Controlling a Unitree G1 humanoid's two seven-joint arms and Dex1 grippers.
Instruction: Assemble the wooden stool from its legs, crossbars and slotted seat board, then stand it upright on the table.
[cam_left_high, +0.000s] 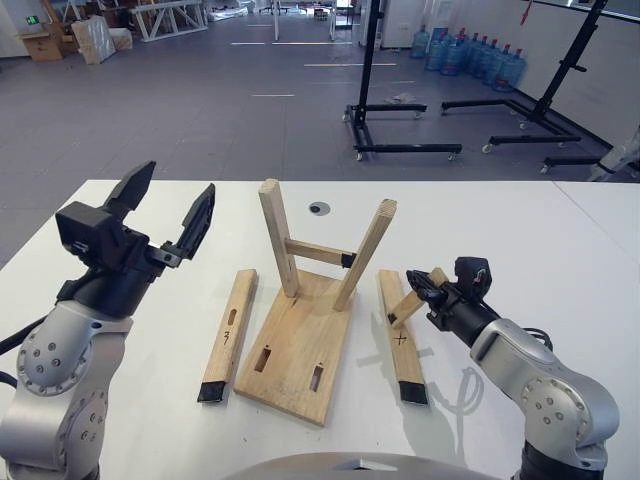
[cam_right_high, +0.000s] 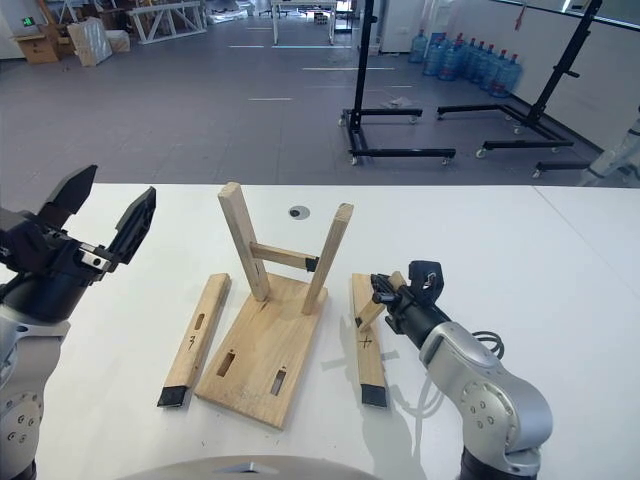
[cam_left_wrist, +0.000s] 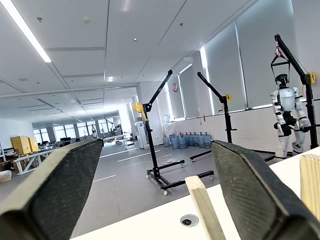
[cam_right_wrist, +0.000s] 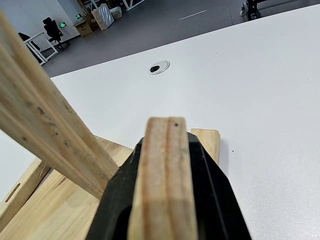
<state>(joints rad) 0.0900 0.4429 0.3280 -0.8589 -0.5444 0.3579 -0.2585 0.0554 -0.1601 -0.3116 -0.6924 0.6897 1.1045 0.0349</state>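
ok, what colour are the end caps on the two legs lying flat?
Black, on pale wood: left leg, right leg. Clearest in the left eye view.

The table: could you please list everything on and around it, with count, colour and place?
seat board: 1, pale wood, flat at table centre, near slots empty
upright legs: 2, pale wood, standing on the board's far end
joining crossbar: 1, pale wood, between the upright legs
loose legs: 2, pale wood with black ends, flat, one each side of the board
short crossbar: 1, pale wood, tilted above the right loose leg
table: 1, white
cable hole: 1, grey, far table centre
black stands: several, on the floor behind
water bottles: several, blue, far right
left pincer: open, raised over table's left
right pincer: shut on the short crossbar
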